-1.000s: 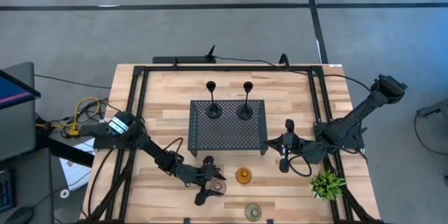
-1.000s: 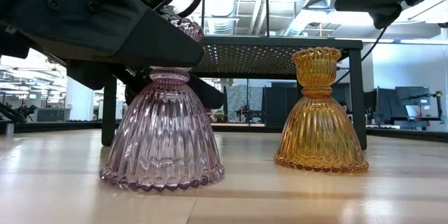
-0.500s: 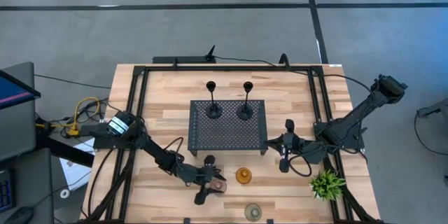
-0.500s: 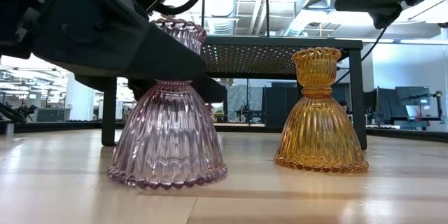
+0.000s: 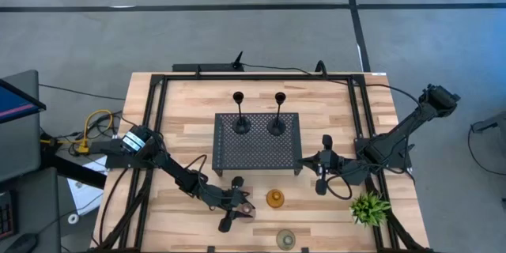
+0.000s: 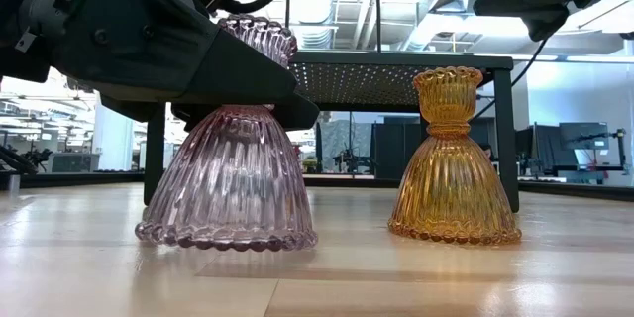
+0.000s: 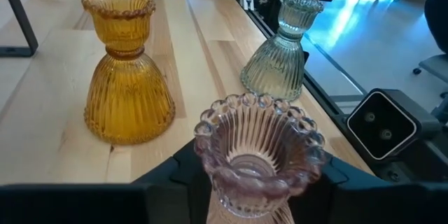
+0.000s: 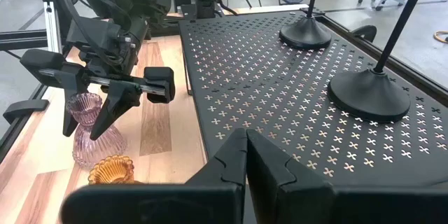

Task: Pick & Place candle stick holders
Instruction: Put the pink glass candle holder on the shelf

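A pink glass candle stick holder (image 6: 226, 183) is held just off the table near its front, and my left gripper (image 5: 240, 204) is shut on it. An amber one (image 6: 454, 158) stands just to its right. A green one (image 7: 283, 42) sits at the front edge. Two slim black stemmed holders (image 5: 240, 122) (image 5: 277, 122) stand by their round bases on the black perforated tray (image 5: 257, 154). My right gripper (image 8: 245, 154) is shut with nothing in it, raised beside the tray's right edge. My left gripper pinches the pink holder's narrow neck (image 6: 236, 111), under the beaded cup (image 7: 255, 136), with one finger (image 7: 178, 175) on each side. The fingers come in about level from the table's left. The holder is upright, its beaded base (image 6: 226, 241) just off the table.
A small green spiky plant (image 5: 370, 205) stands at the front right. The tray stands raised on legs (image 6: 505, 129) behind the glass holders. A black frame runs along the table's sides.
My left gripper has closed in on the pink holder's neck, rolling slightly as it did. The holder has shifted a little on the table, first toward the amber one, then back, with its base now just off the table.
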Controlling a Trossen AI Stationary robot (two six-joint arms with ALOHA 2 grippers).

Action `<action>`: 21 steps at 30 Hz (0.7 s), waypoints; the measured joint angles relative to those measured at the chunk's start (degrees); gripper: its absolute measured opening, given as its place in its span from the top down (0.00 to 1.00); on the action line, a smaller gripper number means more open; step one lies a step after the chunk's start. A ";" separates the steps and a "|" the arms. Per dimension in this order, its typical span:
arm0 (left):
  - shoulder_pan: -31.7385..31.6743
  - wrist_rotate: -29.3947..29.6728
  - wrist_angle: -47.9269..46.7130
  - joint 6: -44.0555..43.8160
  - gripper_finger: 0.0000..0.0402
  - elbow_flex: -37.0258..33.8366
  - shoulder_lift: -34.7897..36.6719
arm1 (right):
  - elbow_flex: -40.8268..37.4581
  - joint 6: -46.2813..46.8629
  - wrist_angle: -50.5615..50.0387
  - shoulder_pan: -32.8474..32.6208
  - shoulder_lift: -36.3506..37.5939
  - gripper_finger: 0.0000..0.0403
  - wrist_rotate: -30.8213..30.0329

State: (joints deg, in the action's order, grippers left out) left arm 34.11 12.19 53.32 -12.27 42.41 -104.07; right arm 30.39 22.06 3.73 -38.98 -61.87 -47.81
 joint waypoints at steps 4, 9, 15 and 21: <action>0.00 -0.07 -0.02 -0.52 0.65 0.00 0.00 | 0.00 0.00 0.00 0.00 0.00 1.00 0.00; 0.15 -0.31 -2.25 -0.85 0.68 -0.18 2.14 | 0.00 0.00 0.00 0.00 0.00 1.00 0.01; 1.22 -0.35 -8.07 -1.27 0.64 -0.09 10.04 | 0.00 0.00 -0.04 0.00 0.00 1.00 0.02; 1.53 0.00 -17.16 0.45 0.68 -0.11 21.13 | 0.00 0.01 -0.09 0.00 0.00 1.00 0.07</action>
State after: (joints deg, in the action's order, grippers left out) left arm 35.64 12.18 36.16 -11.82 42.30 -82.94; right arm 30.39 22.07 3.64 -38.98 -61.87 -47.75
